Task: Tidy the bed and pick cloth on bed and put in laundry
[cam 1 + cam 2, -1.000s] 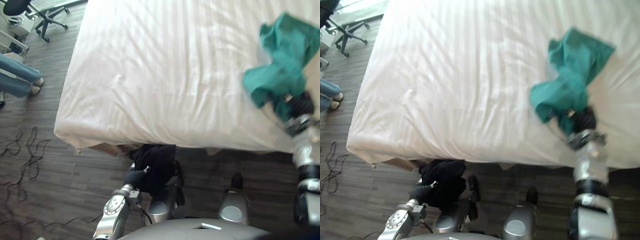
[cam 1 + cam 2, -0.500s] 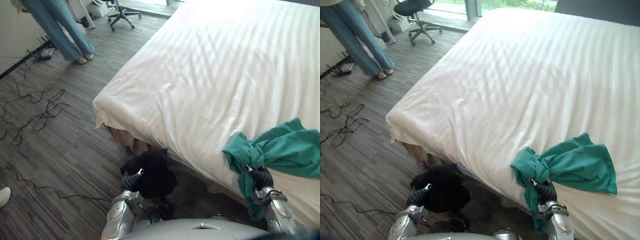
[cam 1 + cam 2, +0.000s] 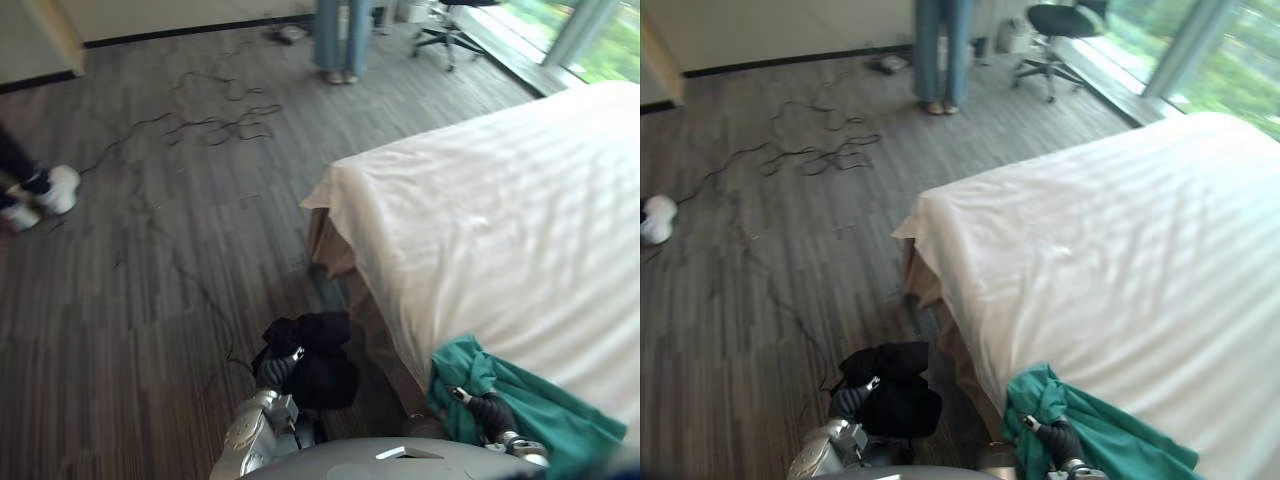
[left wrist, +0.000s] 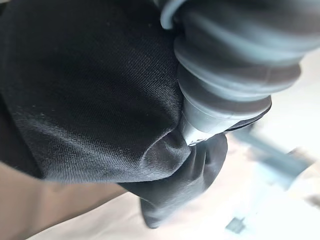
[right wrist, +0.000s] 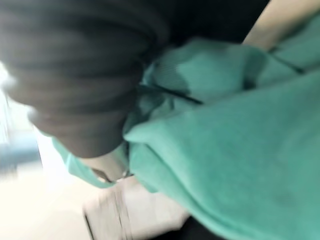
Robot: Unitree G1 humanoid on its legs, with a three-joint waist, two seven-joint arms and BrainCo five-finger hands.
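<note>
A black cloth hangs bunched over the floor beside the bed's near corner, and my left hand is shut on it. In the left wrist view a silver finger is pressed into the folds of that black cloth. My right hand is shut on a green cloth, held low against the edge of the white bed. The right wrist view has the green cloth wrapped round the dark cover of the right hand.
Grey wood floor stretches left of the bed, with loose cables lying on it. A person in jeans stands at the far side near an office chair. Another person's white shoe is at the left edge.
The camera has swung left, so the bed now sits on the right and more floor shows. Both hands keep their cloths; the green one has come down close to my body.
</note>
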